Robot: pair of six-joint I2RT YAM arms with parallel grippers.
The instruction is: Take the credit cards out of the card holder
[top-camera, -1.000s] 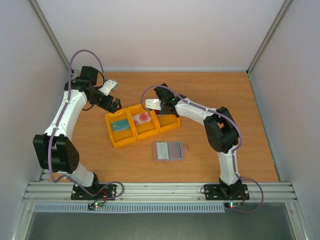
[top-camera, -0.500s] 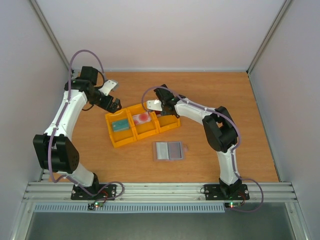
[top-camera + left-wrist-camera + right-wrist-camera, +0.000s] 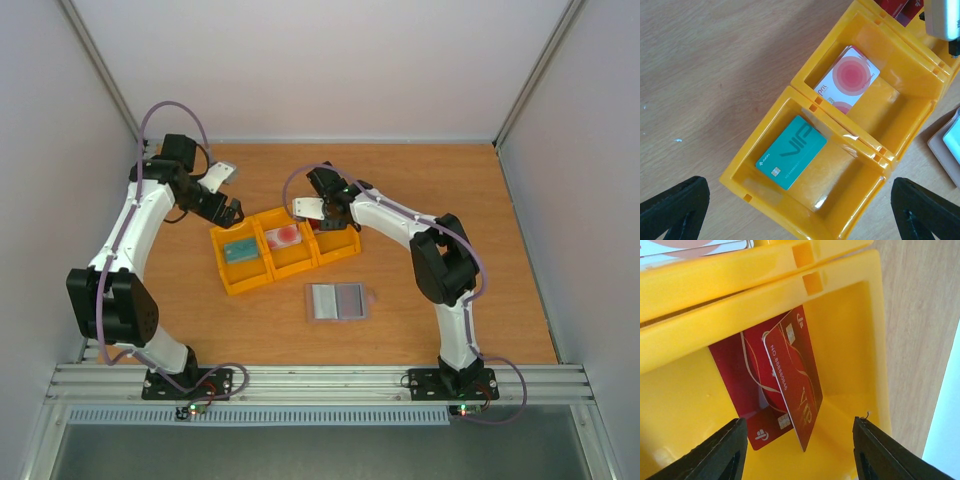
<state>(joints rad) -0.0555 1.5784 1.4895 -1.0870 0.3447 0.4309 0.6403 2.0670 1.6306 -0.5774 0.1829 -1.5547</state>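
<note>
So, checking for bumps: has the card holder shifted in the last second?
No; the card holder keeps the same gap to the yellow tray.

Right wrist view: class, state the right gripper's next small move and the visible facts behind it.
Probably lift the right gripper straight up, clear of the yellow tray. Its fingers stand apart, touching nothing, and the dark red card leans tilted in the end compartment, free of both, so nothing remains to hold there.
</note>
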